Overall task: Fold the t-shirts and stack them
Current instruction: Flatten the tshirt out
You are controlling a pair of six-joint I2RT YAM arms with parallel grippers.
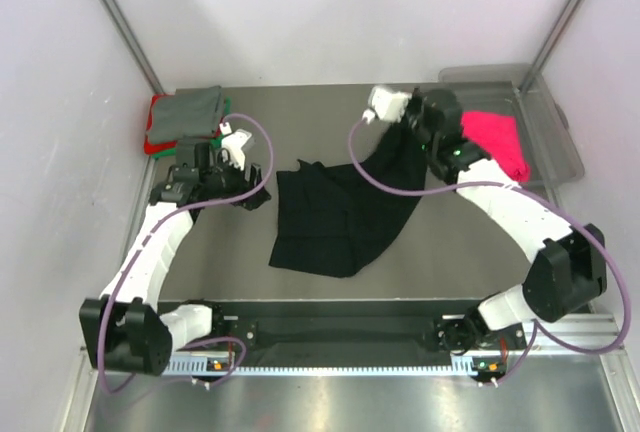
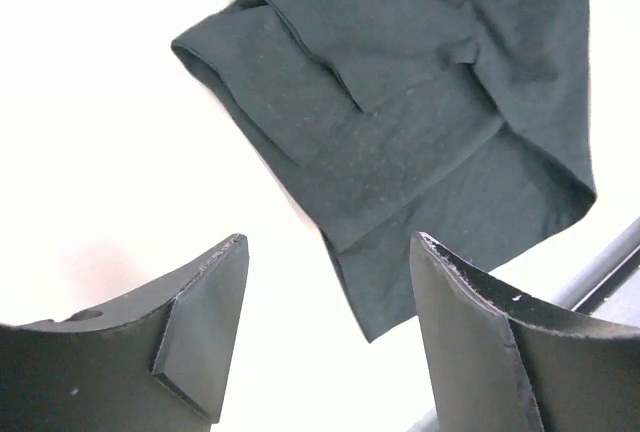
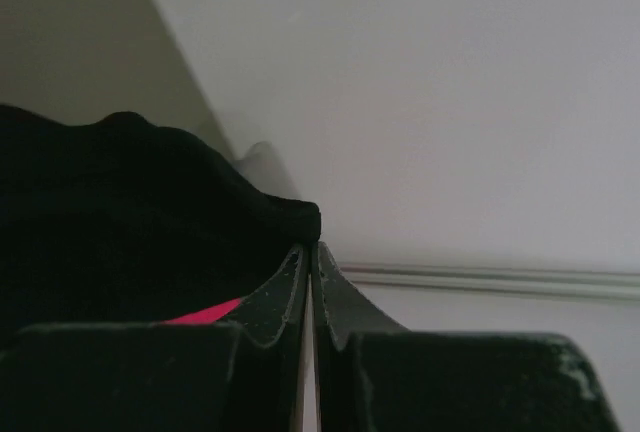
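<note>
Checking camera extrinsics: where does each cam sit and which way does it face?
Top external: above and behind the bases, looking down at the table; left arm and right arm show.
Left wrist: on the left arm, looking down past the open left end effector at the black t-shirt.
Right wrist: on the right arm, facing the wall; right end effector shut on the black t-shirt's edge.
Shared: black t-shirt, all three.

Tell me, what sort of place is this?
Probably a robot lab test cell, not a home: a left arm and right arm bolted to a rail at a walled-in table, working on a black t-shirt, with a folded stack in the far corner.
</note>
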